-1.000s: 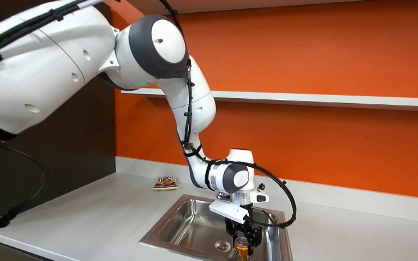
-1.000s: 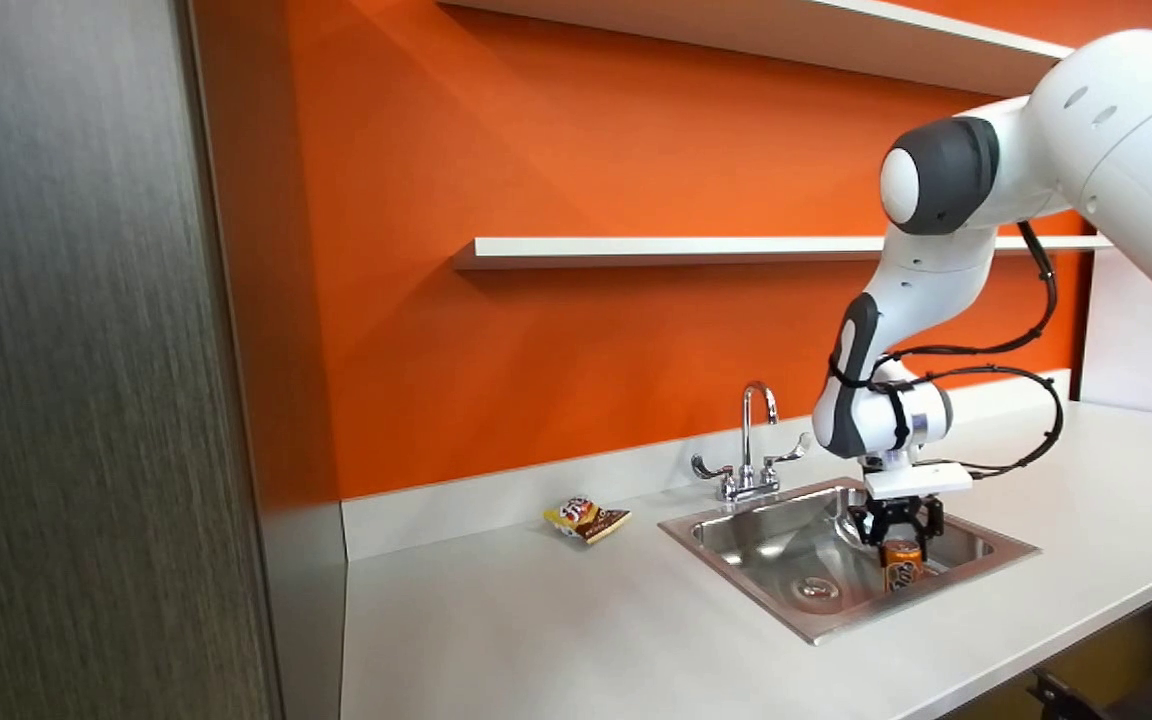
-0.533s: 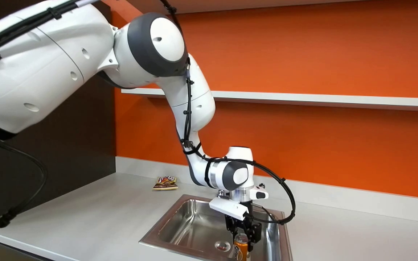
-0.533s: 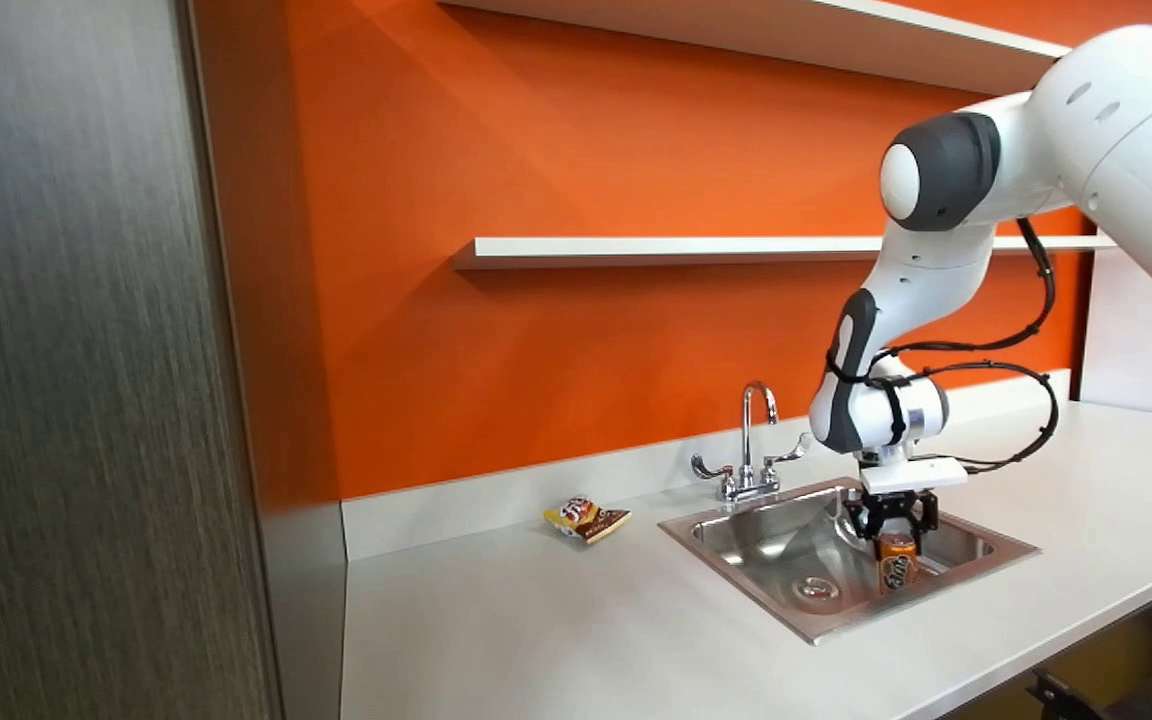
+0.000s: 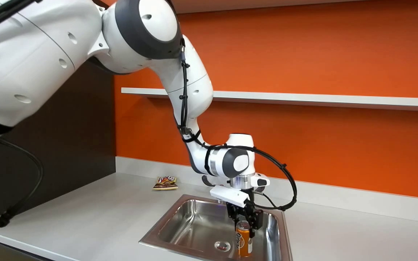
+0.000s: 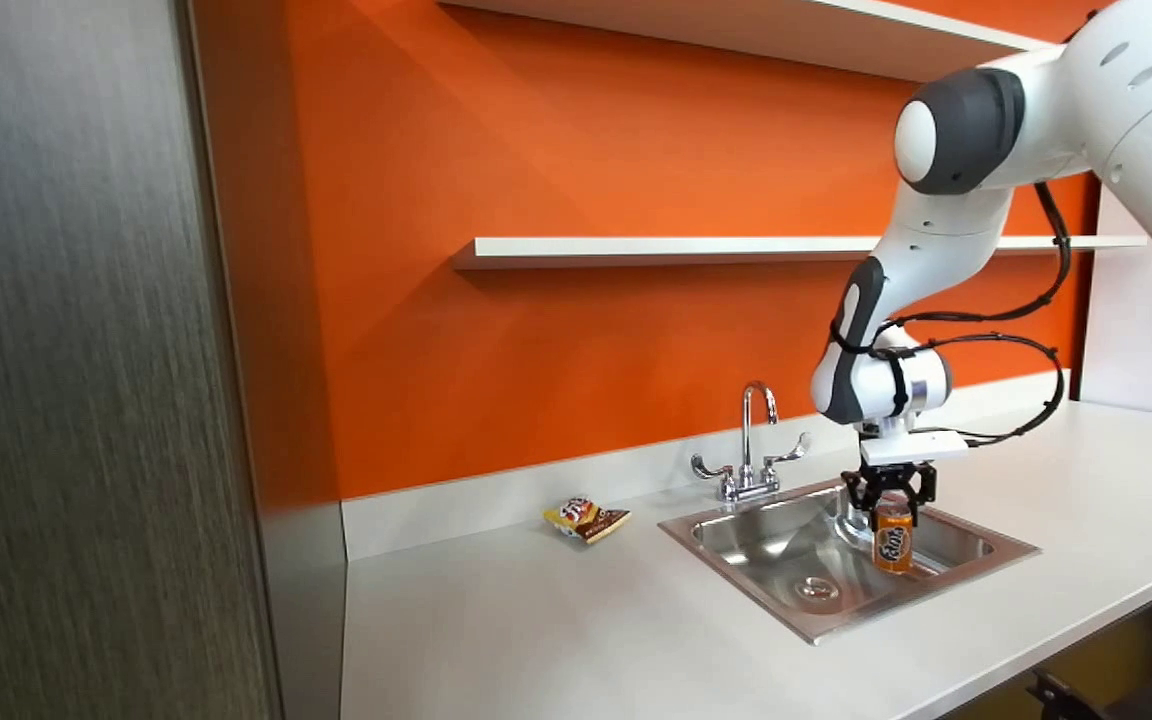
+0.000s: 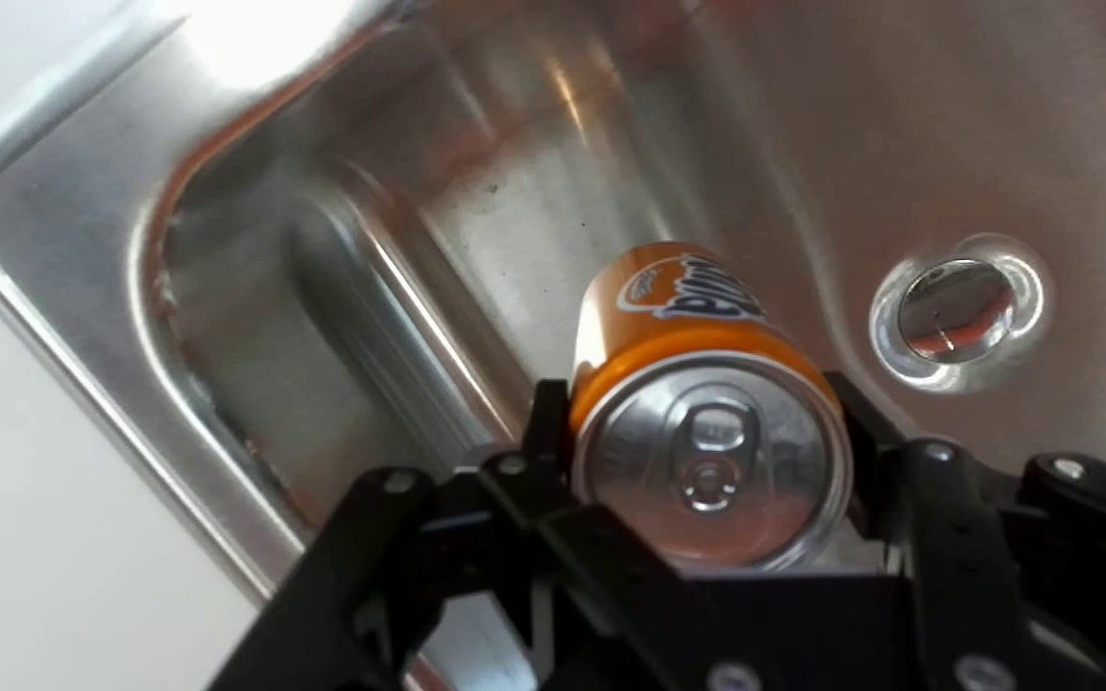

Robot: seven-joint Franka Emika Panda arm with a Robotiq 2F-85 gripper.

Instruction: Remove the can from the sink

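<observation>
The orange can point(image 5: 243, 243) is upright in my gripper point(image 5: 244, 226) and hangs over the sink basin. It also shows in an exterior view point(image 6: 893, 548) with its label facing that camera. The wrist view shows the can point(image 7: 668, 283) from above, with its silver lid and pull tab between the two black fingers. My gripper point(image 7: 702, 422) is shut around the can's upper part, one finger on each side. The metal sink point(image 5: 163, 221) lies under the can; its rim point(image 7: 83, 192) shows in the wrist view. The can's lower part is still below rim level or near it.
A chrome faucet point(image 6: 748, 450) with two handles stands behind the sink. A snack bag point(image 6: 586, 520) lies on the counter point(image 6: 496, 620) by the back wall. A white shelf point(image 5: 325, 97) runs along the orange wall above. A dark cabinet point(image 6: 86, 360) stands at one end.
My gripper has moved up with the can in it. The can has risen from the sink's bottom and more of its side shows now. The grip looks the same.
</observation>
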